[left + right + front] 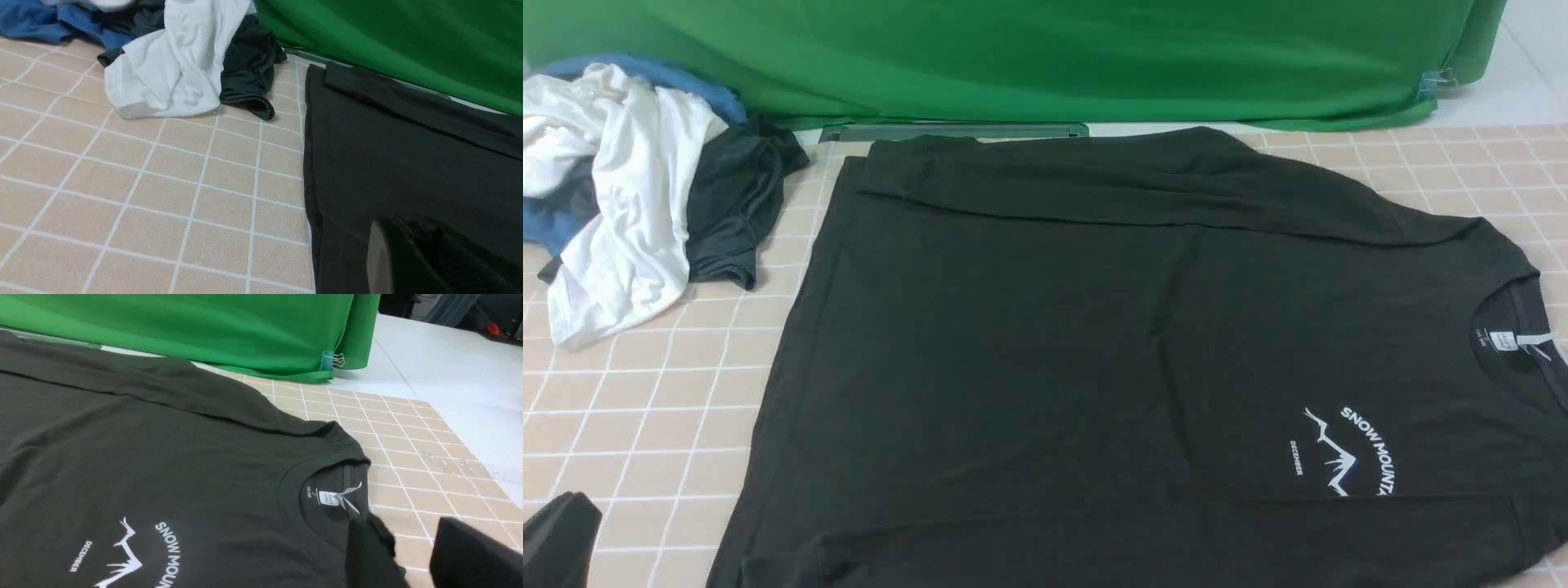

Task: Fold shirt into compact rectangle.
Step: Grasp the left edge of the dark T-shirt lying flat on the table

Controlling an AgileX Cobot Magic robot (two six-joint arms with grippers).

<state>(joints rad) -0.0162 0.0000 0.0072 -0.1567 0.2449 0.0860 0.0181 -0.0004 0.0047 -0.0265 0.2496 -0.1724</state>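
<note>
The shirt (1094,367) lies flat on the tiled table (645,392), filling the centre and right of the front view, collar at right, one sleeve folded along its top. Right gripper (402,539), near the collar: jaws apart, empty. Left gripper (412,253): jaws shut. Clothes pile (629,188) upper left.

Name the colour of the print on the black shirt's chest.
White mountain print on the large black long-sleeved shirt; clearest in the front view.
</note>
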